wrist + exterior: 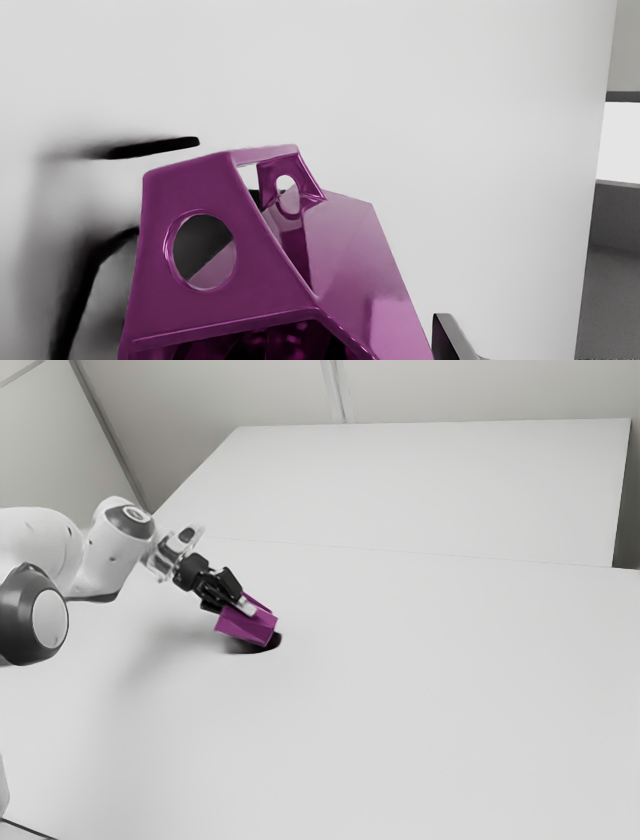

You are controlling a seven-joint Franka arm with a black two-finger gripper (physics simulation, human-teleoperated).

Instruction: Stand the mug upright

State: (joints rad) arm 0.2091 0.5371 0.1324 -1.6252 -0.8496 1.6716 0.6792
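In the exterior view my gripper (pixel 238 598) reaches down at a slant, with the purple mug (pixel 248 625) at its fingertips. The mug is angular and tilted, and a dark shadow lies under it. In the wrist view the mug (pixel 345 260) rises close in front of the hand, showing faceted sides and two round holes. One finger (pixel 450 337) stands against the mug's side, while the other is hidden by the mug. The gripper is shut on the mug, which hangs at an angle with its shadow falling right beneath it.
The white table (pixel 420 690) spreads around the mug, and another white surface (pixel 420 485) lies beyond it toward the back. Pale walls stand behind. In the wrist view, a table edge runs down beside a grey area (pixel 612 300).
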